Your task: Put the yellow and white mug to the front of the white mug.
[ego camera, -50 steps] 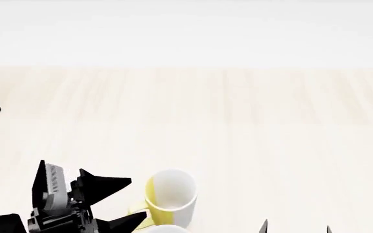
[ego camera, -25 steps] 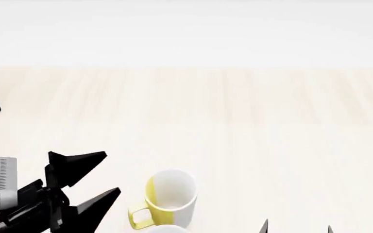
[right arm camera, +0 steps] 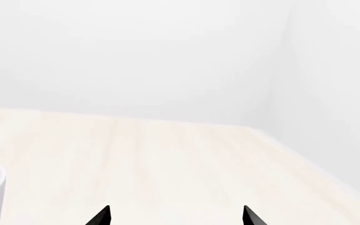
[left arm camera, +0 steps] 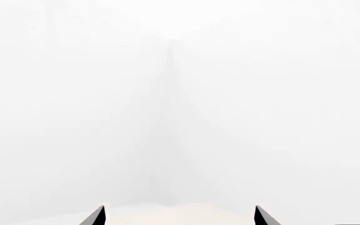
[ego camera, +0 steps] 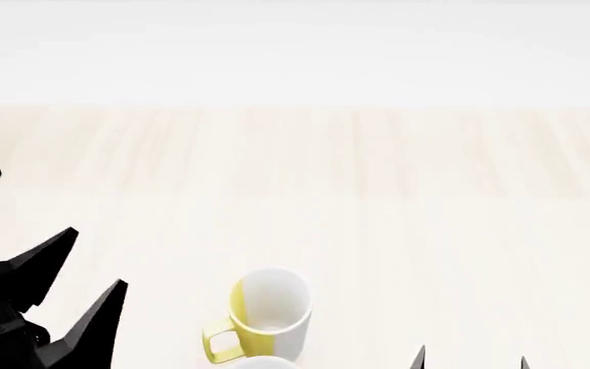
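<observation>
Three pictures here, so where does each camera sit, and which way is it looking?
Head view: from the robot's head, down over the table and the yellow and white mug; left gripper open.
Left wrist view: near the left gripper, facing a blank wall; finger tips show.
Right wrist view: near the right gripper, facing across the table.
Shared: the head and right wrist views both show the table.

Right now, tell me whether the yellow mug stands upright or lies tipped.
Upright. In the head view the yellow mug shows its round open mouth facing up, white inside visible, handle sticking out sideways toward the left gripper, which is open and clear of it.
</observation>
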{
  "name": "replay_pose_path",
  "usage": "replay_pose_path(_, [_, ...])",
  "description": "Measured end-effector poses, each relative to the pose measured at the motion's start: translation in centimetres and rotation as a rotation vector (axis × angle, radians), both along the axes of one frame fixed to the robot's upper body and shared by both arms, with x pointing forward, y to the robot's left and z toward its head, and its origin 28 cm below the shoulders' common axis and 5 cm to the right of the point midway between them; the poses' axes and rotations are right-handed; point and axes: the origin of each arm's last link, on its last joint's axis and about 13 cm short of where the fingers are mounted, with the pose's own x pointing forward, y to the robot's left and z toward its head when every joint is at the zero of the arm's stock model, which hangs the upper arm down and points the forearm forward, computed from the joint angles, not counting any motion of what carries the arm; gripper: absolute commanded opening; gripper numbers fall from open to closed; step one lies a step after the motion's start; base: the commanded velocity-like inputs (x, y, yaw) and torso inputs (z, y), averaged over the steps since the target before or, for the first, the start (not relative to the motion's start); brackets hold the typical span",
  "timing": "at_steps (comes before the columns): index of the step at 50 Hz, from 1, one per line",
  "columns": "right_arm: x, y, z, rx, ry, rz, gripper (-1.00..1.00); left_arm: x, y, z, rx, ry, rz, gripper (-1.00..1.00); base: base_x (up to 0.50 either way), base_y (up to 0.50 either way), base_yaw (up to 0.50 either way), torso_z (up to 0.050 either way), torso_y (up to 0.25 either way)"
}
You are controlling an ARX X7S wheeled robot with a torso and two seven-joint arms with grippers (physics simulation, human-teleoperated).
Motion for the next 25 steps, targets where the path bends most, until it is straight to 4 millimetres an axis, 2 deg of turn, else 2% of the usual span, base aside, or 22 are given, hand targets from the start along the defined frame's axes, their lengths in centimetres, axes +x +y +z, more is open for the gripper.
replay_pose_path(25, [0.0, 0.1, 0.1, 0.005, -0.011, -0.006, 1.00, -4.3, -1.4, 0.4, -0.220, -0.153, 0.388, 1.00, 0.00, 0.00, 0.00, 0.000, 0.000])
